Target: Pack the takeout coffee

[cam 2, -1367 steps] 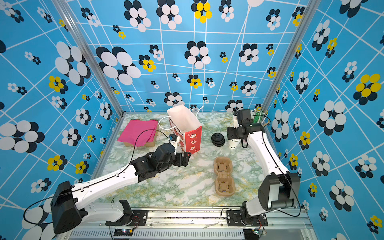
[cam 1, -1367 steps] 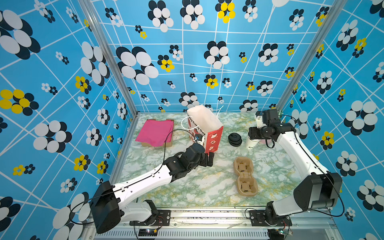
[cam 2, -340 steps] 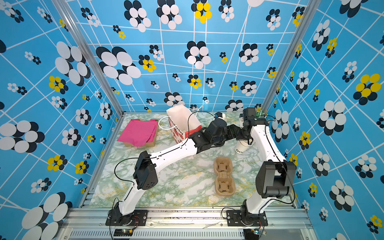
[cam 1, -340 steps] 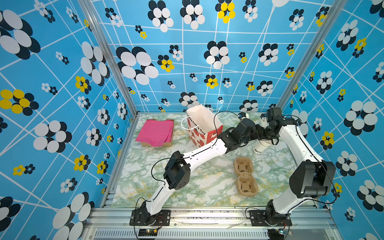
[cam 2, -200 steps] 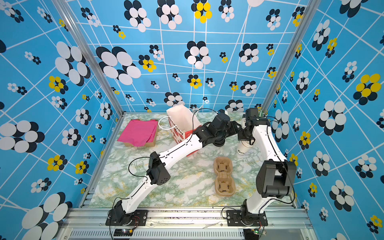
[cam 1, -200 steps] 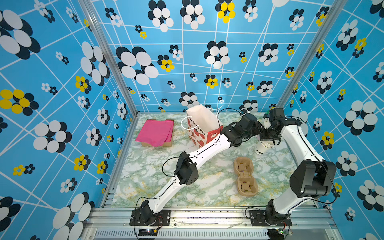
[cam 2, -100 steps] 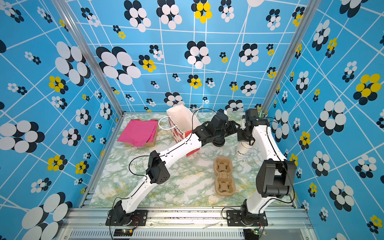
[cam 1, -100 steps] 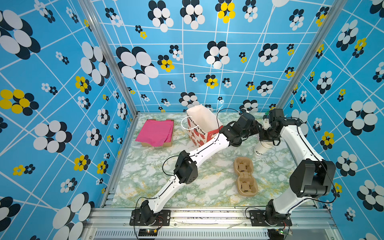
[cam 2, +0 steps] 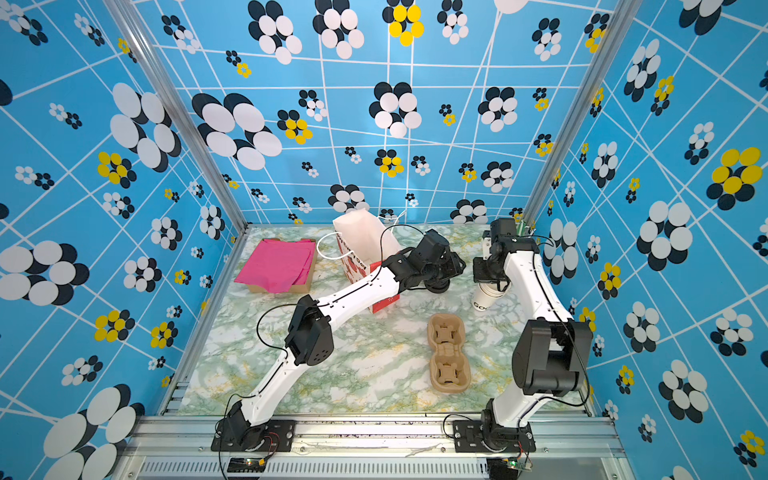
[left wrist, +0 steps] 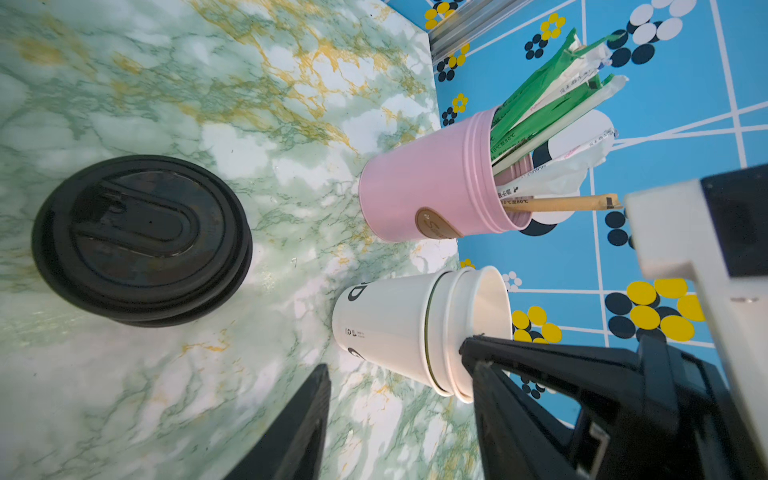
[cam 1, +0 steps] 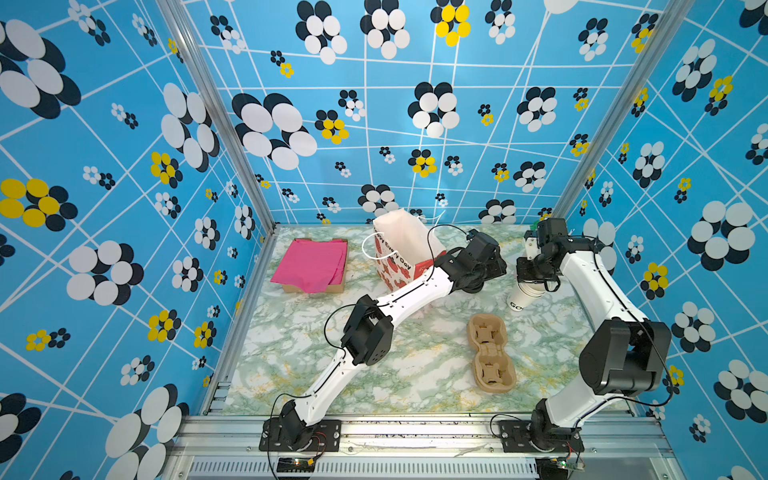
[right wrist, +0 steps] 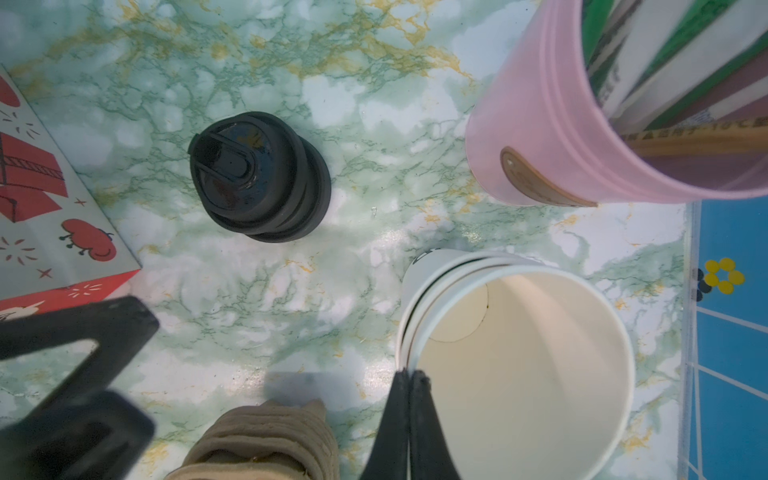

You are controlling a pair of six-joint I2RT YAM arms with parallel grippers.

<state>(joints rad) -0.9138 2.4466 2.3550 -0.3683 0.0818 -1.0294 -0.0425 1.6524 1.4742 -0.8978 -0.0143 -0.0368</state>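
Note:
No takeout coffee shows in any view; the white cups here have no lids. A stack of nested white paper cups point(cam 1: 521, 297) point(right wrist: 519, 361) is held tilted over the marble table at the back right. My right gripper point(right wrist: 409, 374) point(cam 1: 534, 278) is shut on the rim of the top cup. A stack of loose black lids point(left wrist: 141, 239) point(right wrist: 259, 195) point(cam 2: 436, 286) sits between the cups and the bag. My left gripper point(left wrist: 395, 357) point(cam 1: 490, 270) hovers open beside the lids and the cups point(left wrist: 415, 328), with nothing between its fingers.
A red-and-white paper bag point(cam 1: 399, 245) stands open behind the left forearm. A brown pulp cup carrier point(cam 1: 490, 353) lies on the table's near right part. A pink cup of straws point(left wrist: 432, 187) is in the back corner. Pink napkins in a box point(cam 1: 311, 266) sit at back left.
The left arm has swung from beside the bag across to the lids and cups, and in the last second edged slightly back toward the lids. The right gripper stays shut on the cup rim.

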